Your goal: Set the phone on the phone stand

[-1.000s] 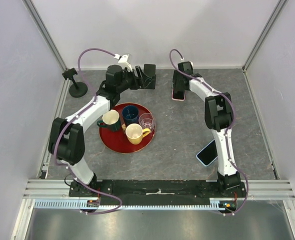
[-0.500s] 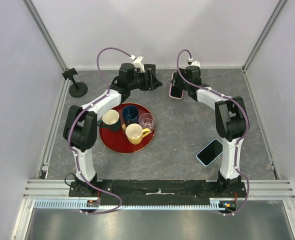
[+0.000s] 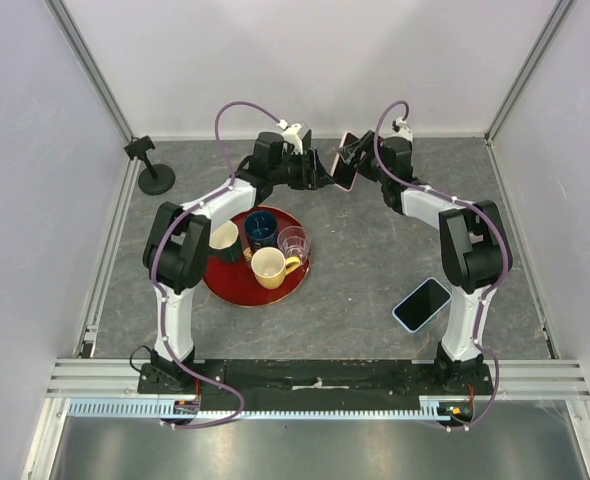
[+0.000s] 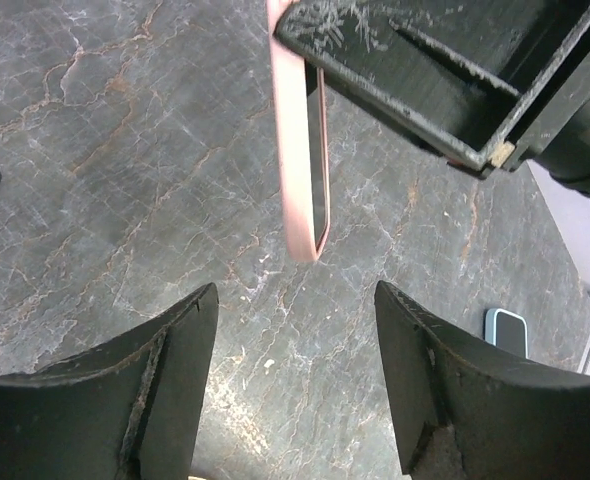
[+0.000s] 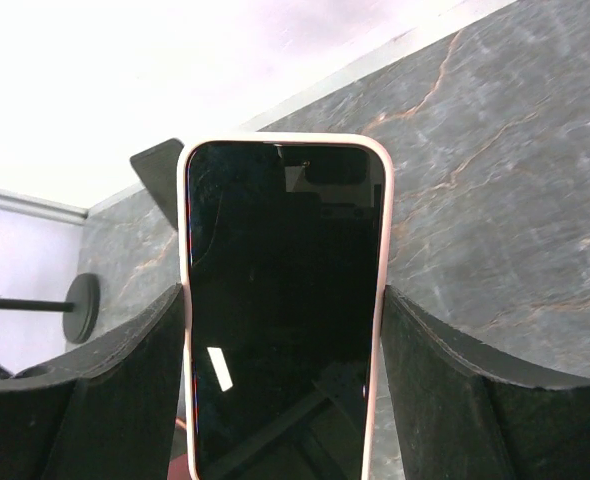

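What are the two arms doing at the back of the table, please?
The right gripper holds a pink-cased phone off the table near the back wall, clamped across its sides. The left gripper faces it, jaws open; the phone's edge lies just beyond its fingertips, so a hand-over looks likely. The phone stand stands unused at the far left. A second phone lies flat near the right arm's base, and a red tray of cups sits mid-table.
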{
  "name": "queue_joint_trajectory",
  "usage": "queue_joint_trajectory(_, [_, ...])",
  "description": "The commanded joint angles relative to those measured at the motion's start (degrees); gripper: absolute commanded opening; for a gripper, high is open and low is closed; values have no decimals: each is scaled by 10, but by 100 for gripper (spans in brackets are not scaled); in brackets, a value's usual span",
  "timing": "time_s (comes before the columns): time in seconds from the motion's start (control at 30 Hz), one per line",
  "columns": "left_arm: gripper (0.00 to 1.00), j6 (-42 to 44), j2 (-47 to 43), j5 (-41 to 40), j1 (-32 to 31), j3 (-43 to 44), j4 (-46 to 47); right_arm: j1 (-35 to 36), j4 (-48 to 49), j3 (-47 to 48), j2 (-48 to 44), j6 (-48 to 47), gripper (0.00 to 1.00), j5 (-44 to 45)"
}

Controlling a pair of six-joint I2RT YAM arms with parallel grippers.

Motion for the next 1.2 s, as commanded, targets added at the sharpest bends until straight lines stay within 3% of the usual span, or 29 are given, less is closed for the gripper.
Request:
queue_joint_trajectory(0.0, [71,21,12,24,-1,29,20,10,89,-12,-53,54,0,-32])
queue_joint_trajectory(0.37, [65,23,13,31,-1,30,22,37,125,-45,-74,83,0,-42])
queue_joint_trajectory(0.47, [45,29,10,35,-1,29,25,44,120,-37,-72,81,0,-46])
queue_joint_trajectory(0.5, [27,34,8,35,-1,29,24,44,119,-35,-71,80,0,-49])
queue_joint_trajectory(0.53, [20,41,7,35,-1,27,23,44,109,-33,-71,78,0,-52])
queue_joint_trajectory(0.57, [12,57,-1,26,-1,23,23,44,98,-21,-70,75,5,-56])
queue_joint_trajectory(0.6, [3,66,-7,18,-1,19,23,44,77,-10,-66,67,25,-57])
queue_joint_trajectory(0.63, [2,75,-14,11,-1,4,28,43,24,6,-64,44,35,-61])
queue_joint_trajectory(0.67, [2,91,-28,-3,-1,-6,43,41,-2,37,-60,32,50,-67])
queue_joint_trajectory(0.77, [2,116,-49,-21,-1,-44,66,36,-81,90,-50,5,69,-83])
queue_joint_trajectory(0.83, [2,124,-65,-25,-1,-66,90,34,-156,129,-33,-10,73,-101])
queue_joint_trajectory(0.93, [2,128,-76,-33,-1,-81,104,33,-195,169,-21,-20,80,-116])
queue_joint_trajectory(1.17, [2,134,-79,-40,-1,-86,106,33,-207,172,-34,-37,95,-81])
